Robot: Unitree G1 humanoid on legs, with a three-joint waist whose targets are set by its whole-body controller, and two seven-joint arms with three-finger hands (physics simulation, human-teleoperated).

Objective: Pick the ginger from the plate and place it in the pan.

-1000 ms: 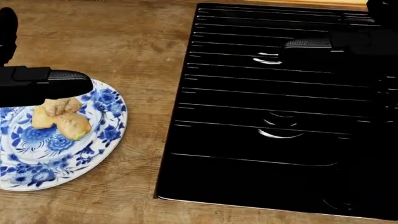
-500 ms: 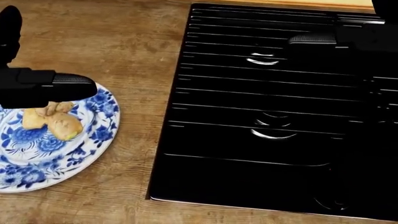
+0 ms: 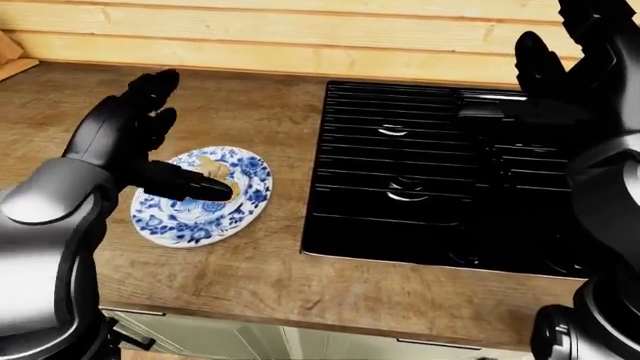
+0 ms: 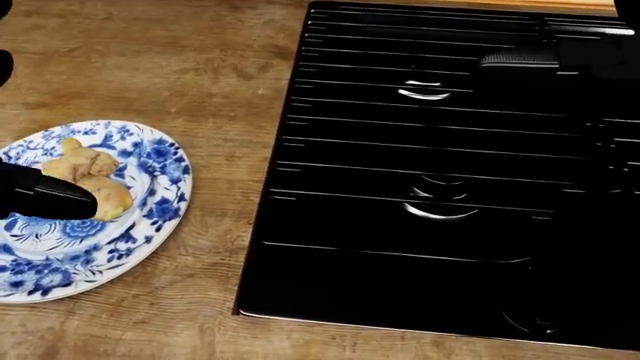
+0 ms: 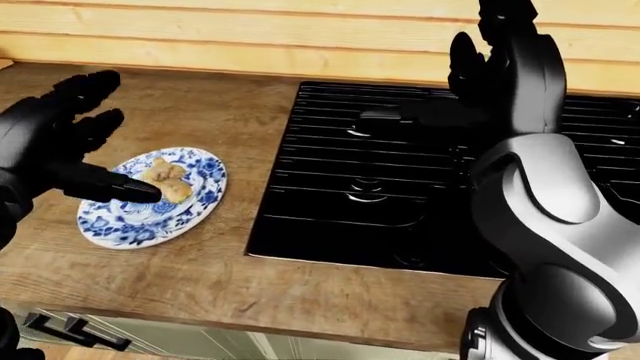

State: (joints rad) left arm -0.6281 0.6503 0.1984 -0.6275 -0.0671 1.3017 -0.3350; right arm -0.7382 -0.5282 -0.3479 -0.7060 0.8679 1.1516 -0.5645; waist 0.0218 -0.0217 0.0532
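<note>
Since the earlier frame the left hand [image 3: 135,142] has lowered in the head view, so more of the ginger [image 4: 88,178] shows. This hand is released, its fingers spread, and one finger [image 5: 115,187] lies across the ginger's lower left side. The ginger rests on the blue patterned plate [image 4: 150,225], at the left of the frame on the wooden counter [image 4: 200,75]. At the upper right, the right hand [image 5: 510,67] is raised with open fingers over the black stove [image 4: 420,247].
</note>
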